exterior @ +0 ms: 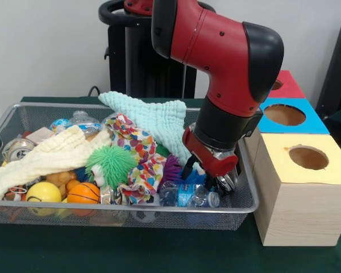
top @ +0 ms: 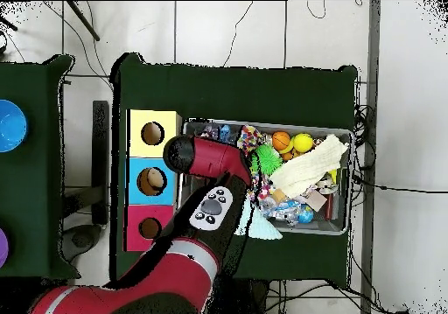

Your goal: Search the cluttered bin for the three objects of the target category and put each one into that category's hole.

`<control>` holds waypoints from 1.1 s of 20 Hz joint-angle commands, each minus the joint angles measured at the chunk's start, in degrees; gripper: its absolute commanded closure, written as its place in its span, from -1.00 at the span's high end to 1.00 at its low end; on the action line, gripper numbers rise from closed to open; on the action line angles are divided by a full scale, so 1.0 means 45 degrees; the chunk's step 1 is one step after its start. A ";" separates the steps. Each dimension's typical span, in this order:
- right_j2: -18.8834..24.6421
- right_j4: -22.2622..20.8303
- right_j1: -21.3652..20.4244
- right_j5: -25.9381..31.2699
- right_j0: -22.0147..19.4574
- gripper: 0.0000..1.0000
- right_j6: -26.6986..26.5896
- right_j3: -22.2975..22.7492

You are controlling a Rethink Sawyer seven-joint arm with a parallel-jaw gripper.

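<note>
Reaching into the wire bin (exterior: 5, 122), my claw (exterior: 207, 181), grip unclear, hovers over a plastic bottle (exterior: 196, 196); I should close my fingers on it.

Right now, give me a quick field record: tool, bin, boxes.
tool: low in the mesh bin's end nearest the boxes, over crushed plastic bottles; grip state unclear
bin contents: pale yellow cloth, mint cloth, green spiky ball, basketball, yellow ball
boxes: yellow box, blue box, red box, each with a round hole
</note>
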 commanded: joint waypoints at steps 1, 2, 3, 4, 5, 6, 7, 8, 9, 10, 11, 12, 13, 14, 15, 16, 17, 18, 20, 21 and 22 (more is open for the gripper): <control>0.0642 0.0648 0.0733 -0.0887 -0.0266 1.00 0.2536 -0.0459; 0.0246 0.0597 0.0929 -0.0747 -0.0063 -1.00 0.2697 -0.0655; 0.0374 0.0592 0.0861 -0.0705 -0.0148 -1.00 0.2589 -0.0626; 0.0502 0.0587 0.0794 -0.0662 -0.0232 -1.00 0.2481 -0.0597; 0.0631 0.0582 0.0726 -0.0620 -0.0317 -1.00 0.2372 -0.0568; 0.0774 0.0638 0.0636 -0.0805 -0.0403 -1.00 0.2370 -0.0431; 0.0797 0.0610 0.0585 -0.0844 -0.0438 -1.00 0.2306 -0.0399; 0.0817 0.0604 0.0511 -0.0804 -0.0461 -1.00 0.2276 -0.0346; 0.0792 0.0602 0.0483 -0.0766 -0.0448 -1.00 0.2289 -0.0332; 0.0777 0.0601 0.0453 -0.0755 -0.0431 -1.00 0.2304 -0.0313; 0.0765 0.0603 0.0442 -0.0749 -0.0418 -1.00 0.2315 -0.0308; 0.0777 0.0597 0.0403 -0.0745 -0.0420 -1.00 0.2303 -0.0270; 0.0760 0.0592 0.0361 -0.0667 -0.0411 -1.00 0.2295 -0.0270; 0.0743 0.0587 0.0318 -0.0590 -0.0402 -1.00 0.2286 -0.0270; 0.0726 0.0583 0.0276 -0.0512 -0.0393 -1.00 0.2278 -0.0270; 0.0679 0.0576 0.0206 -0.0372 -0.0373 -1.00 0.2279 -0.0271; 0.0631 0.0560 0.0091 -0.0225 -0.0344 -1.00 0.2269 -0.0234; 0.0583 0.0544 -0.0023 -0.0079 -0.0316 -1.00 0.2260 -0.0197; 0.0552 0.0526 -0.0151 0.0065 -0.0293 -1.00 0.2243 -0.0153; 0.0458 0.0486 -0.0409 0.0398 -0.0251 -1.00 0.2199 -0.0092; 0.0372 0.0462 -0.0569 0.0617 -0.0188 -1.00 0.2202 -0.0063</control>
